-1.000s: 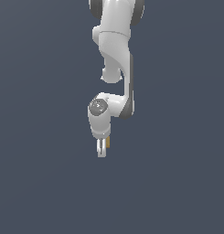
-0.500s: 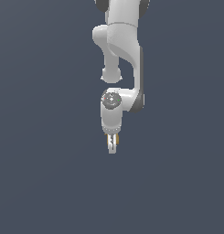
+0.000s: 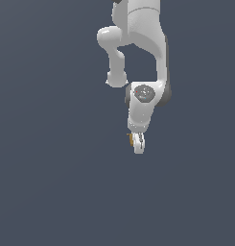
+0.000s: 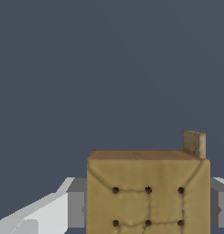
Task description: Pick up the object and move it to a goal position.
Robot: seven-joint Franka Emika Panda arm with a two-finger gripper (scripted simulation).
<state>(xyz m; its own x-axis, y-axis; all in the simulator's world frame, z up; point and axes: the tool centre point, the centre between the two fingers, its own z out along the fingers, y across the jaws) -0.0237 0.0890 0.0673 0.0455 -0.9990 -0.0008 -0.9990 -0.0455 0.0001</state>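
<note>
Tan-brown cube point(image 4: 147, 194) sits clamped between the white hand's point(image 3: 137, 142) fingers point(image 4: 49, 212), pinned on both sides; in the exterior view it's just a sliver of brown at the fingertips, against plain grey.

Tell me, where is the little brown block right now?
The block sits between the gripper fingers at the arm's tip, right of centre in the exterior view, low in the wrist view close up.
</note>
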